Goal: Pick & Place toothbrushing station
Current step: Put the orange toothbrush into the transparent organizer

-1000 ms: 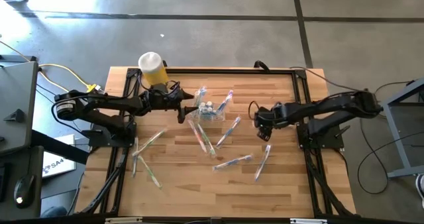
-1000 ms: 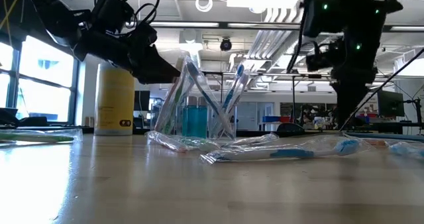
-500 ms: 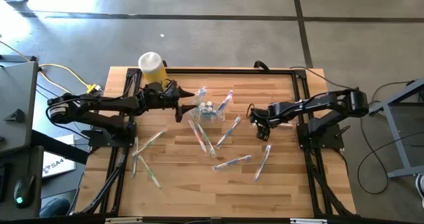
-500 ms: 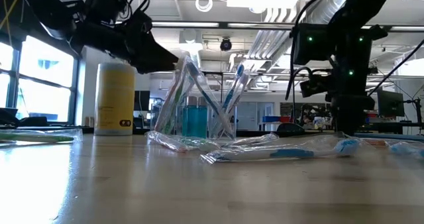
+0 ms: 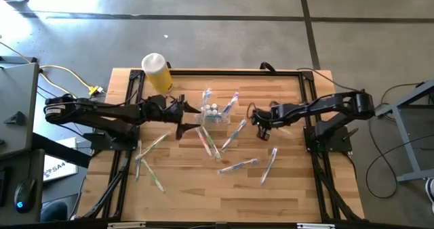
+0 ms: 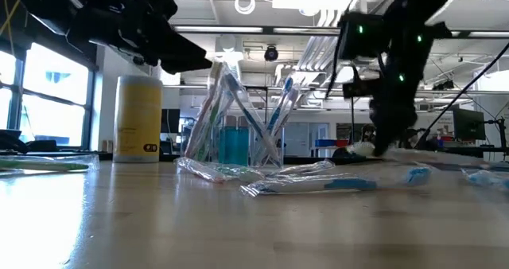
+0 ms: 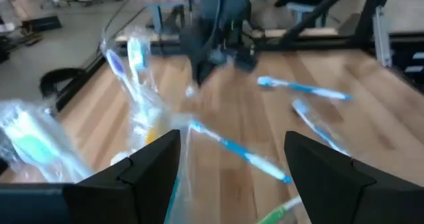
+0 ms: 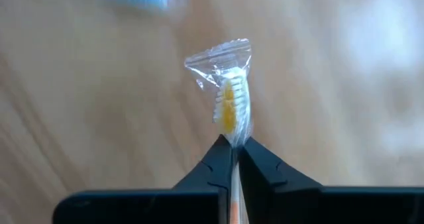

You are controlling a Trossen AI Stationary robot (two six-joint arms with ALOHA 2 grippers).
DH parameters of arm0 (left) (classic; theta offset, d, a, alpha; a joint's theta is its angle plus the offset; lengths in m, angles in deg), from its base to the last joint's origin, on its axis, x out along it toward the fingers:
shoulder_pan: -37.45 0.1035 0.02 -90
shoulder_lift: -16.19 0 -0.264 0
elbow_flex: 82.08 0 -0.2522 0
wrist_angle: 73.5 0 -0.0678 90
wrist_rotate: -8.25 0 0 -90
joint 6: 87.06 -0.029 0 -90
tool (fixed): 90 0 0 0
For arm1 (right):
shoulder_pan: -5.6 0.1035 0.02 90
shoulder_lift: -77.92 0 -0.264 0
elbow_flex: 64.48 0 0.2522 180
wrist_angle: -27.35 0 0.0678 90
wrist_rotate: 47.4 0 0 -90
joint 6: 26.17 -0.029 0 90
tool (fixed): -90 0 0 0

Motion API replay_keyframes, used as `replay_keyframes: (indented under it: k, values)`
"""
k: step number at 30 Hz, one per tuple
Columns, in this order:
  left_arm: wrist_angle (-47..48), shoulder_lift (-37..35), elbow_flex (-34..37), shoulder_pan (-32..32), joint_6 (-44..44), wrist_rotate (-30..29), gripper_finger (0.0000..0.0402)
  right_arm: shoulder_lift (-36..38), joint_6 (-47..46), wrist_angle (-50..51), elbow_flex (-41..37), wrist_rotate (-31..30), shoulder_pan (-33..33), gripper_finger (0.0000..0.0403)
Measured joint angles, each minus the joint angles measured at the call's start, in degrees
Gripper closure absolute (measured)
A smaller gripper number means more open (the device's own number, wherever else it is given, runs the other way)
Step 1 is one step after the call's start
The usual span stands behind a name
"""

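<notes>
A: Where is the holder cup (image 5: 214, 115) now?

B: On the bench (image 5: 285, 181), near the middle of its far half, upright; several wrapped toothbrushes (image 6: 227, 114) stand in it, leaning outward; small white pieces (image 5: 212, 109) sit at its top in the high view.

A: And the right gripper (image 5: 261, 125)?

B: Low over the bench, right of the cup; its fingers (image 8: 222, 159) are pinched together on a wrapped toothbrush with yellow-and-white bristles (image 8: 231, 106), whose head sticks out past the fingertips.

A: The left gripper (image 5: 182, 120)?

B: Just beside the cup on its left, above the bench; its fingers (image 7: 149, 166) are spread wide with nothing between them.

A: Other brushes?

B: Loose wrapped ones lie scattered; a cluster (image 5: 207, 139) just in front of the cup; a blue one (image 5: 239, 166) and another (image 5: 269, 164) toward the right front; green ones (image 5: 150, 162) near the left edge.

A: Anything else?

B: A yellow cylinder with a white cap (image 5: 156, 70) stands at the far-left corner, apart from the cup.
</notes>
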Motion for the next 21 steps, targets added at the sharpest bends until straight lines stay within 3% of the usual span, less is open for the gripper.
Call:
replay_keyframes:
  k: [4, 11, 14, 17, 21]
  values:
    - [3.04, 0.0, 0.0, -2.38, -1.32, -8.56, 0.0137, 3.95, 3.05, -3.63, 2.96, -4.22, 3.19, 0.0396]
    - [4.04, -0.38, 0.0, -7.37, -7.44, -22.7, 0.0137, 12.48, 18.62, -36.45, -0.56, -4.29, 9.12, 0.0397]
    - [3.96, -1.05, -0.04, -8.86, -8.65, -23.36, 0.0137, 13.07, 25.3, -54.29, -4.88, 0.17, 10.08, 0.0398]
    - [5.0, -1.34, -0.04, -9.84, -8.09, -23.34, 0.0137, 12.03, 29.95, -74.44, -10.47, 8.56, 8.8, 0.0398]
    - [6.07, -1.4, -0.04, -9.94, -6.04, -22.58, 0.0137, 7.98, 31.49, -95.75, -15.71, 15.86, 5.49, 0.0398]
